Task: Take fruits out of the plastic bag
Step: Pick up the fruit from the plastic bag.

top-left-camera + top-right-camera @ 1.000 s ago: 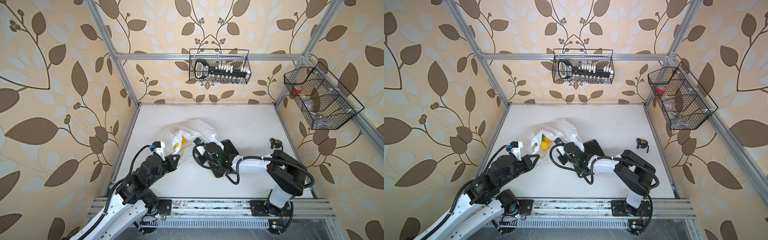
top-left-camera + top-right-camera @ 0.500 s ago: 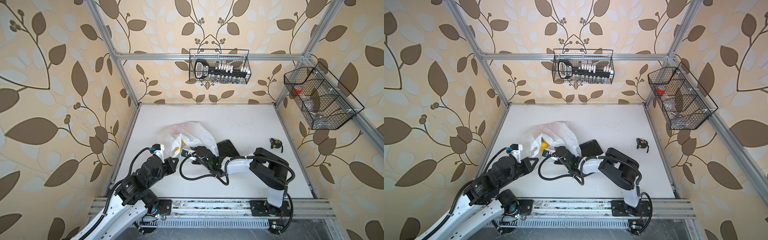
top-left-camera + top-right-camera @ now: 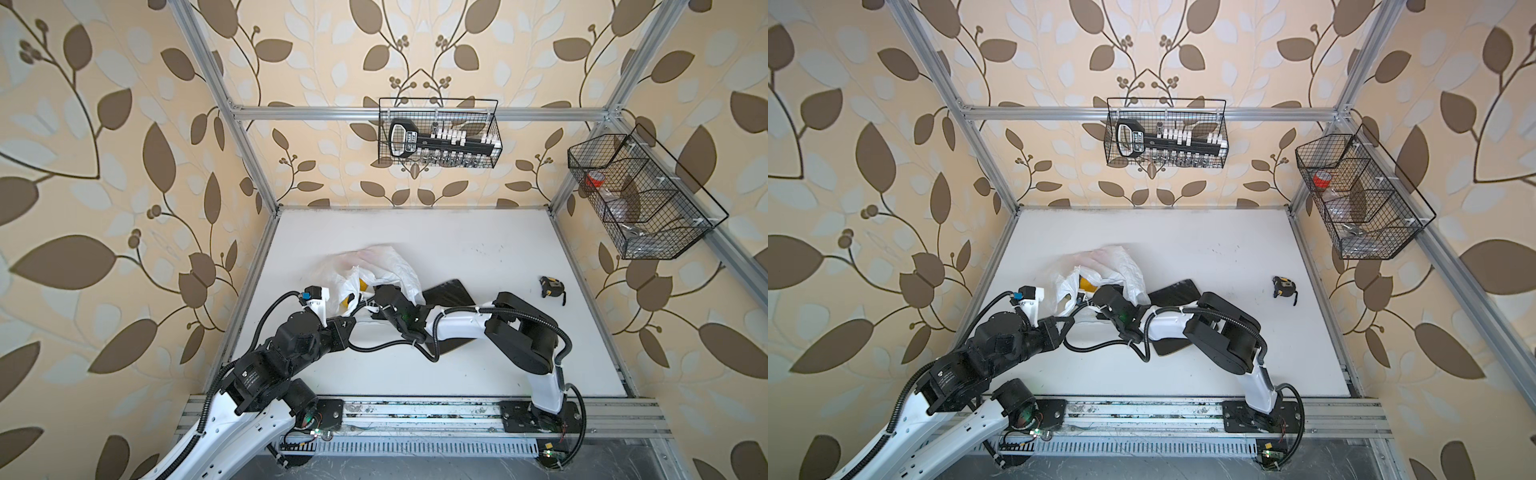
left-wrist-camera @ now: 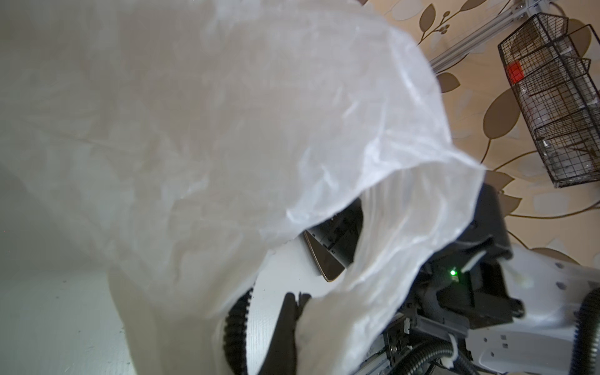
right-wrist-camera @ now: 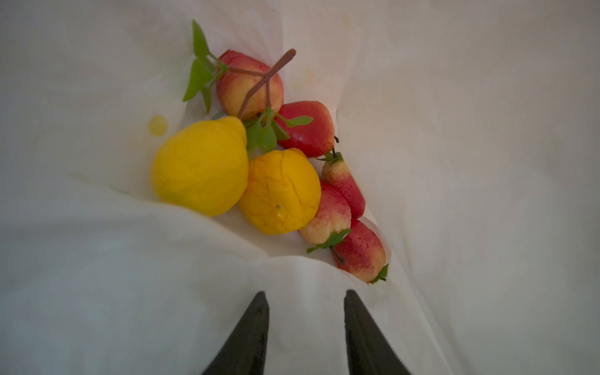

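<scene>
The crinkly white plastic bag (image 3: 386,266) (image 3: 1113,266) lies left of the table's middle, its mouth facing the arms. My left gripper (image 4: 300,297) (image 3: 351,322) is shut on a fold of the bag's edge (image 4: 341,318), holding the mouth up. My right gripper (image 5: 305,293) is inside the bag, open, with only plastic between its fingers. The fruits lie just beyond its tips: two yellow lemons (image 5: 199,165) (image 5: 281,191) and several red-yellow fruits (image 5: 308,128) with green leaves. In both top views only a yellow patch (image 3: 365,284) (image 3: 1088,282) shows in the mouth.
A black tray (image 3: 449,291) (image 3: 1175,289) lies under the right forearm, just right of the bag. A black-and-yellow tape measure (image 3: 552,286) (image 3: 1284,286) sits at the right. Wire baskets (image 3: 438,139) (image 3: 640,195) hang on the back and right walls.
My right gripper has moved left from over the tray into the bag's mouth and its jaws have opened. The left gripper has kept its hold on the bag.
</scene>
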Controlling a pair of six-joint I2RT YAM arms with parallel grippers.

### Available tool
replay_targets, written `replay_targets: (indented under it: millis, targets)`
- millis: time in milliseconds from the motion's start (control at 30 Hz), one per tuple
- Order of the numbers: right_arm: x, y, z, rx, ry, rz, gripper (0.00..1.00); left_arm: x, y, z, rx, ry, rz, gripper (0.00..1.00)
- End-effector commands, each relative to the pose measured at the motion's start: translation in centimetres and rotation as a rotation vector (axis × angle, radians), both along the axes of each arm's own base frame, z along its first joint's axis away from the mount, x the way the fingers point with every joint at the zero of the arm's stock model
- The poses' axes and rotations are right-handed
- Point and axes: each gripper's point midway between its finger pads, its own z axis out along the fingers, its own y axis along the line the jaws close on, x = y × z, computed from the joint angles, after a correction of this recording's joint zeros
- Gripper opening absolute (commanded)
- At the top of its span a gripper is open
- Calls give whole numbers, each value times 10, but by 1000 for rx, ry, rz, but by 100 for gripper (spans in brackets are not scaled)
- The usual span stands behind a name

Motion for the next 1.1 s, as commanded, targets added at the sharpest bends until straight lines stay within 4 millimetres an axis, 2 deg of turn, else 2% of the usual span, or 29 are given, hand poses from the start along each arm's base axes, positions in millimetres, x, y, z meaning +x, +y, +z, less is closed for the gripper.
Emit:
replay_targets:
  millis: [0, 167, 400, 600, 767, 967, 1067]
  targets:
    - [2, -7, -22, -5, 129, -71, 40, -8, -3, 13, -9, -30, -52, 0]
    - [-1, -3, -15, 169, 323, -117, 41, -14, -6, 3, -9, 3, -81, 0]
    - [-6, 10, 8, 629, 730, -241, 44, -20, -4, -15, -24, 55, -69, 0]
    - [-2, 31, 23, 974, 912, -301, 48, -26, 2, -23, -18, 92, -56, 0]
    - [12, 42, 21, 1085, 936, -361, 54, -30, 2, -31, -20, 131, -50, 0]
    - [30, 53, 14, 1092, 876, -423, 63, -30, 1, -33, -24, 142, -55, 0]
    - [38, 54, 5, 1062, 826, -478, 65, -30, -1, -30, -31, 138, -60, 0]
